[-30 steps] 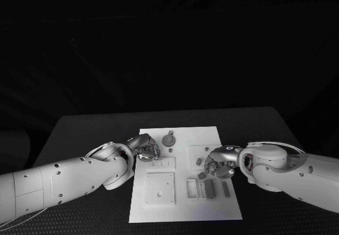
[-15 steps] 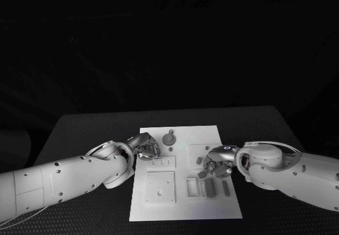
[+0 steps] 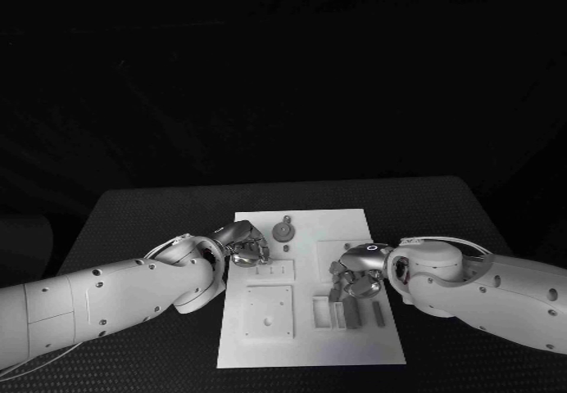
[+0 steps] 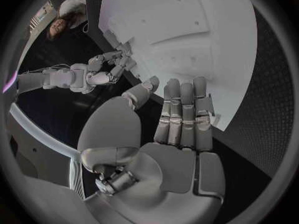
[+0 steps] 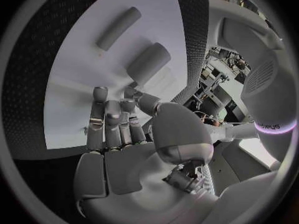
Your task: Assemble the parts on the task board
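The white task board (image 3: 310,327) lies in the middle of the table. My left hand (image 3: 242,248) rests at its left edge; in the left wrist view its fingers (image 4: 184,114) lie straight over the board (image 4: 187,45) and hold nothing. My right hand (image 3: 358,275) hovers over the board's right half, just above a row of grey bar parts (image 3: 351,314). From the right wrist its fingers (image 5: 109,119) reach over the board (image 5: 81,79) toward two grey bars (image 5: 149,60), with nothing seen in the hand. A round grey part (image 3: 283,232) sits near the far edge.
A square raised plate (image 3: 268,313) takes up the board's near left. Black table (image 3: 142,221) surrounds the board on all sides. My right hand (image 4: 102,72) also appears across the board from the left wrist.
My right hand has shifted a little to the left, toward the board's middle. The left hand has hardly moved.
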You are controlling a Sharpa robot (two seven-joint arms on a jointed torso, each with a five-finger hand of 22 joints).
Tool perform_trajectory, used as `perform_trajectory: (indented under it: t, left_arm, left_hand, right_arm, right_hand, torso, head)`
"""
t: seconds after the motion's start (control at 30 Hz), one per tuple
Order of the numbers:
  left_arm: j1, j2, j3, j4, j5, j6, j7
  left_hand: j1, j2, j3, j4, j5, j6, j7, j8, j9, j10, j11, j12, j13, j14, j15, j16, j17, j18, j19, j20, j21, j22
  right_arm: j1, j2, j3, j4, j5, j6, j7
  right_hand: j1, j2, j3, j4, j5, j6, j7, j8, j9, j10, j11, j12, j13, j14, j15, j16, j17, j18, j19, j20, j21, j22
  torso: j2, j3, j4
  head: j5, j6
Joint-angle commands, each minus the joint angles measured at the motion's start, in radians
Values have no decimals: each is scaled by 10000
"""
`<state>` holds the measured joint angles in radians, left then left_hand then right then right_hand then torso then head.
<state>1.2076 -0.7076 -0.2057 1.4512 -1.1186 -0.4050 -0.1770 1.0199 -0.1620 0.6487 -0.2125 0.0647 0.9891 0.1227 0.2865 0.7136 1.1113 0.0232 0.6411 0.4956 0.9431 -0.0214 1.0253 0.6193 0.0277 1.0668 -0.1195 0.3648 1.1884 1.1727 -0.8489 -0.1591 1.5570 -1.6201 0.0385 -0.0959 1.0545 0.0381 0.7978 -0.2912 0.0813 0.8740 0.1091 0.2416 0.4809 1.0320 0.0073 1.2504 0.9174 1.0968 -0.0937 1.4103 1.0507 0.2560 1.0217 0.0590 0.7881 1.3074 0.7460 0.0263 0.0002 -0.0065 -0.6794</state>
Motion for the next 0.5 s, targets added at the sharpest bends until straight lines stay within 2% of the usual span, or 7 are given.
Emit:
perform_trajectory:
  t: [0.03,0.4,0.5]
  left_arm:
    - [6,4,9,34,58,76,102]
    - [7,-15,9,42,58,63,86]
    - [7,-19,9,44,58,66,79]
  left_hand:
    - [45,29,-51,18,-33,-88,-15,39,-16,-79,15,-62,-14,-25,67,-46,-14,169,0,46,-61,-10]
    - [34,34,-61,37,-45,-97,-11,38,-19,-82,19,-69,-19,-30,72,-50,-17,171,-1,52,-72,-10]
    - [33,33,-63,40,-47,-99,-10,38,-20,-82,19,-71,-20,-31,73,-50,-18,171,-1,53,-74,-10]
  right_arm:
    - [-13,88,-1,-55,-123,-142,129]
    - [-15,275,0,20,-1,-177,128]
    - [-15,274,0,31,103,-108,63]
  right_hand:
    - [-121,-14,75,16,-10,-11,13,12,-18,-19,-65,-64,16,-54,-59,51,-19,58,-80,-13,66,226]
    - [-151,-21,82,22,-13,-55,0,0,-31,-28,-77,-73,38,-75,-69,77,-44,58,-89,-7,81,225]
    - [-219,-100,63,51,-16,-31,39,24,-30,-27,-49,-83,60,-90,-63,102,-75,58,-87,-1,97,221]
  torso:
    - [-3,-4,5]
    - [2,-5,3]
    - [-1,-8,0]
  head:
    - [-5,4]
    - [28,2]
    - [32,-10]
